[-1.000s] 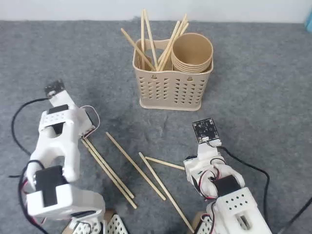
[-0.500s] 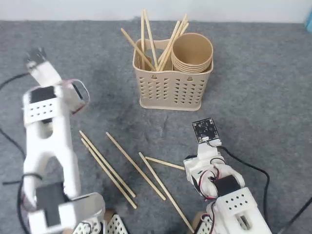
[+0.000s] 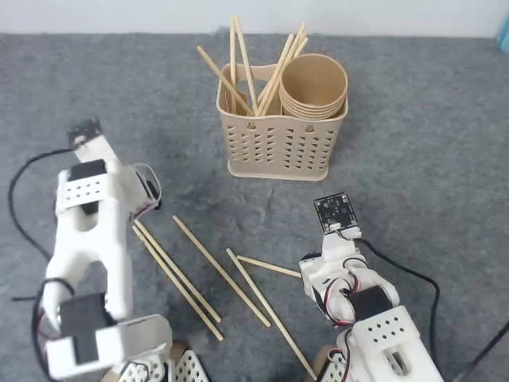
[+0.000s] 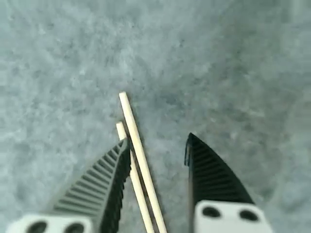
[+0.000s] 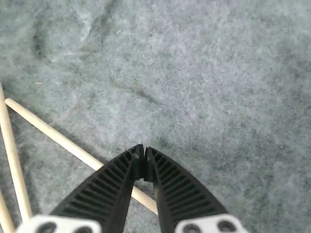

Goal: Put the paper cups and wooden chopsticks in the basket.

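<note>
Between the fingers of the left gripper (image 4: 158,140) lay two wooden chopsticks (image 4: 137,143), side by side on the grey carpet (image 4: 233,58). That gripper was partly open and had hold of nothing. Both sticks lay close to one finger (image 4: 112,182) and well away from the other. One of them went partly under that near finger. I could not tell if the finger touched them. The ends of the sticks poked out just past the fingertips.

The right gripper (image 5: 144,148) was shut tight. Its two tips met, and nothing was pinched between them. A loose chopstick (image 5: 58,133) lay flat on the carpet and ran across under the tips. Another stick (image 5: 12,165) lay near that gripper, off to one side.

Seen from above, the left arm (image 3: 87,231) and the right arm (image 3: 354,298) sat side by side. Five chopsticks on the carpet (image 3: 219,270) were spread out between them.

The basket (image 3: 278,147) stood out in front of both grippers, well apart from them. A stack of paper cups (image 3: 314,87) sat inside it, on the side nearer the right gripper. A bunch of chopsticks (image 3: 246,76) stood in its other side, nearer the left gripper. They leaned this way and that, and their tops stuck up above the rim.
</note>
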Robot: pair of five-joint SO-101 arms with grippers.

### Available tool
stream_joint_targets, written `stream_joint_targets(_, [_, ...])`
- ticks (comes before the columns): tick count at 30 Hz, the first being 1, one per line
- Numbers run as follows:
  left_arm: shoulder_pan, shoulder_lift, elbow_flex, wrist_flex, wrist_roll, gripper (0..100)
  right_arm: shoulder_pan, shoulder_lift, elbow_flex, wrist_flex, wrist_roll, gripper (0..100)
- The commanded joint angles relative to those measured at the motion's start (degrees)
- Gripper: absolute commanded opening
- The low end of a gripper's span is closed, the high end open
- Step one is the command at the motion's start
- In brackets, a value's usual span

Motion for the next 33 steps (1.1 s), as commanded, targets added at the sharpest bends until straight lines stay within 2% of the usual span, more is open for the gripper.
stream_joint_targets(1, [0.44,3.08,0.84,-5.1,0.62,16,0.92,-1.1,-0.26,-0.84,0.79,0.8])
stream_joint_targets(5, [0.35,8.79,0.84,-8.97,0.62,14,0.92,-1.1,-0.26,-0.75,0.79,0.8])
stream_joint_targets(8, [0.26,9.49,-0.22,-8.09,0.7,13,0.92,-1.1,-0.26,-0.75,0.79,0.8])
stream_joint_targets(13, [0.18,9.49,-0.13,-7.56,0.35,6,0.92,-1.1,-0.26,-0.75,0.79,0.8])
stream_joint_targets(21, [0.7,9.76,-0.48,-7.03,0.18,5,0.92,-1.1,-0.35,-0.75,0.88,0.8])
stream_joint_targets(27, [3.96,9.49,-0.66,-9.14,0.35,1,0.92,-1.1,-0.26,-0.75,5.01,0.8])
stream_joint_targets(33, [5.1,9.41,-7.52,-7.65,0.62,1,1.01,-1.1,-0.26,-0.75,5.19,0.8])
